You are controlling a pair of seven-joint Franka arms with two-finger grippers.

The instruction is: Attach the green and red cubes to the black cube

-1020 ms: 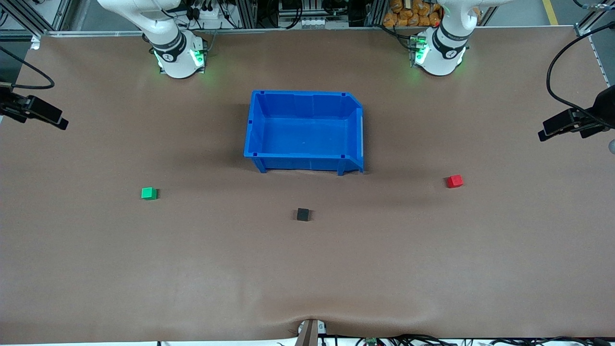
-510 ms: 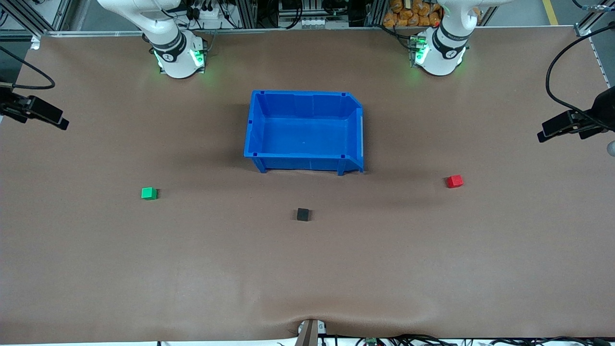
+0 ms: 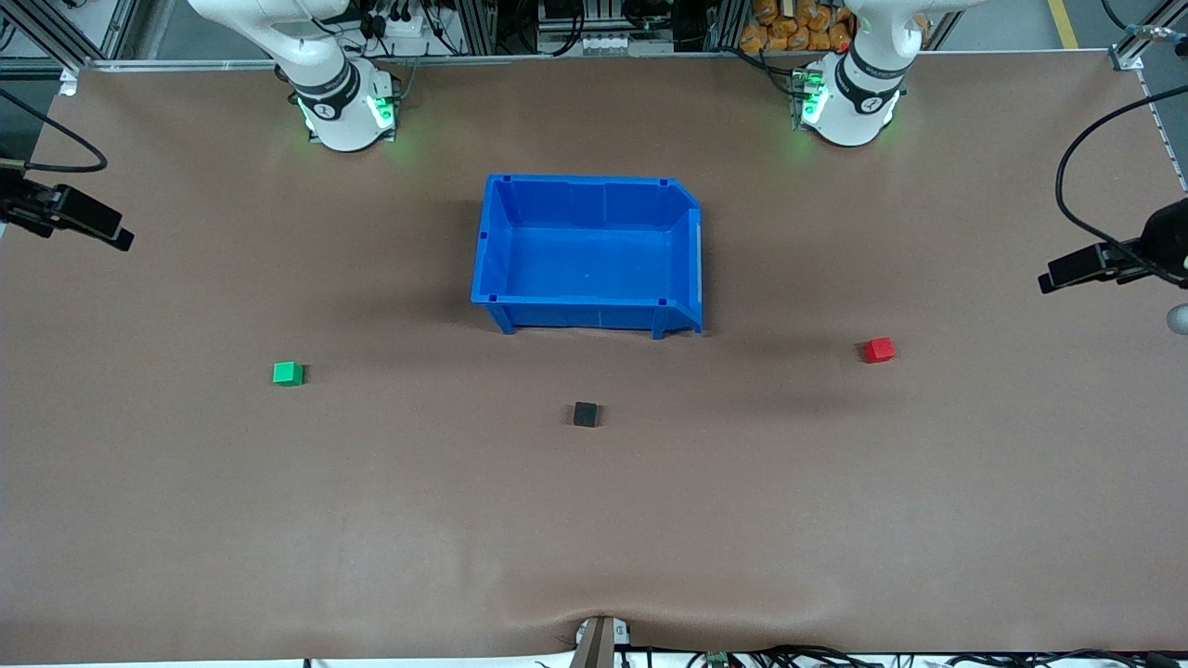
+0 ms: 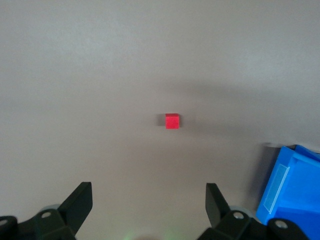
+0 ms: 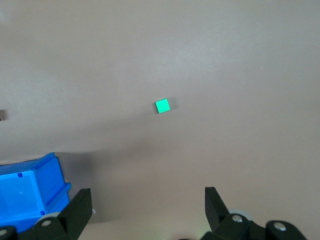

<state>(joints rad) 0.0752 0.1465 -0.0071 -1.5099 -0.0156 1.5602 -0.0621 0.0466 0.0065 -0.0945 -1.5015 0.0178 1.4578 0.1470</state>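
Front view: fingers of both arms are at the edges of the frame. Blue bin [image 3: 587, 250] sits mid-desk [image 3: 594, 520], nothing in it. Black cube [image 3: 586, 414] lies nearer the camera than the bin; green cube [image 3: 288, 373] toward the right arm's end, red cube [image 3: 878, 350] toward the left arm's end, all well apart.

Left wrist view: left gripper [image 4: 149, 200] fingers spread wide, nothing between them, high over the desk; red cube [image 4: 172, 121] lies ahead of them, bin corner [image 4: 290, 190] beside.

Right wrist view: right gripper [image 5: 148, 202] fingers likewise apart and unloaded; green cube [image 5: 162, 106] ahead, bin [image 5: 30, 195] to one side.
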